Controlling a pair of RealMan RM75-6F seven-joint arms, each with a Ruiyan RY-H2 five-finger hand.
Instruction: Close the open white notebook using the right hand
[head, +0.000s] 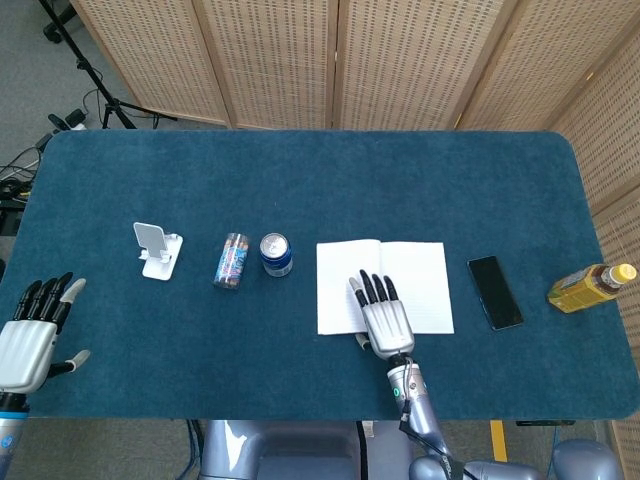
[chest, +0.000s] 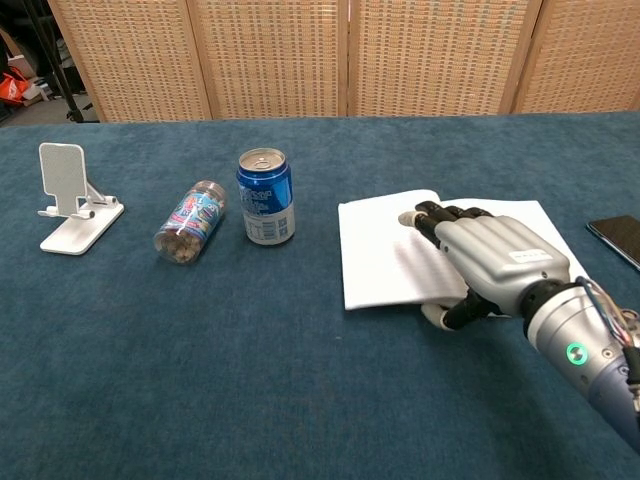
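While lying palm-down on the white notebook (head: 384, 286), right hand (head: 384, 322) has fingers (chest: 448, 213) stretched flat near the spine, thumb tucked under the near edge, gripping it between thumb and fingers; looks set to lift the whole notebook for the fold. Notebook open, mid-table, just right of the blue can (head: 276, 253). Left hand (head: 27, 341) idle, fingers spread, at the near left corner. Blue cloth table (head: 300, 180), wicker screens (head: 400, 60) behind

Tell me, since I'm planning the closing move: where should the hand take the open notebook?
Probably the near edge by the spine, thumb under and fingers on top: the notebook lies flat and open, the right hand rests near its middle, and that edge is already in its grip.
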